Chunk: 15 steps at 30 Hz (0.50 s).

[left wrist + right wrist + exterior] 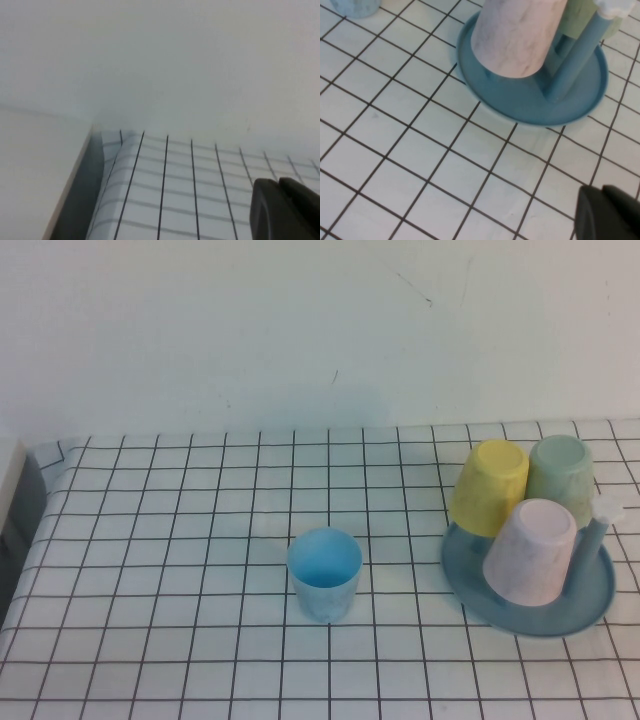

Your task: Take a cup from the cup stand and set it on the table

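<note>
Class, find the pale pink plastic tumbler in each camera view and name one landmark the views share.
High view: the pale pink plastic tumbler sits upside down on the round blue-grey cup stand, at right.
Left wrist view: not in it; left end effector over the gridded table.
Right wrist view: tumbler at top; right end effector nearby.
Shared landmark: the black grid.

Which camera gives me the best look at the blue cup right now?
The high view: the cup stands upright and whole on the table, left of the cup stand. Right wrist view shows only its base at the edge; left wrist view misses it.
</note>
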### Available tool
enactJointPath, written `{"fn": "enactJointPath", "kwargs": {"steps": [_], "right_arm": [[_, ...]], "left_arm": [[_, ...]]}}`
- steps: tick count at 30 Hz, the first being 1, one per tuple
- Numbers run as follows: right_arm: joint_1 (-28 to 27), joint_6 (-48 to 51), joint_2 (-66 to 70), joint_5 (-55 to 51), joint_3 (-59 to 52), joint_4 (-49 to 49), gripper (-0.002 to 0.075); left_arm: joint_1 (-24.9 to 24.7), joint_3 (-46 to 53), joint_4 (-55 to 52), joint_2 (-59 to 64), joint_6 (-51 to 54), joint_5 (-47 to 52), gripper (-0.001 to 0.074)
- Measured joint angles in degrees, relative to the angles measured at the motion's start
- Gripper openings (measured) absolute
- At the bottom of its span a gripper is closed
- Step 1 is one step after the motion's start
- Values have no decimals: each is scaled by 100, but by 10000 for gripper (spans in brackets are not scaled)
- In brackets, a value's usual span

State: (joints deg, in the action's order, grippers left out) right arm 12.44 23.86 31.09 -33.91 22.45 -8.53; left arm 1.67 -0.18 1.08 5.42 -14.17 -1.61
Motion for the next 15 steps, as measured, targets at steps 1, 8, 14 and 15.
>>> {"fn": "enactJointPath", "kwargs": {"steps": [1, 8, 14, 15], "right_arm": [[0, 0, 0, 0, 0, 0, -1], [0, 0, 0, -18, 0, 0, -1], [0, 0, 0, -66, 0, 0, -1], [0, 0, 0, -87, 0, 0, -1]], "left_arm": [[28, 90, 14, -68, -49, 161, -2], [57, 155, 97, -567, -126, 1742, -3], [-117, 144, 193, -597, 221, 1927, -3], [-176, 144, 205, -597, 257, 1927, -3]]}}
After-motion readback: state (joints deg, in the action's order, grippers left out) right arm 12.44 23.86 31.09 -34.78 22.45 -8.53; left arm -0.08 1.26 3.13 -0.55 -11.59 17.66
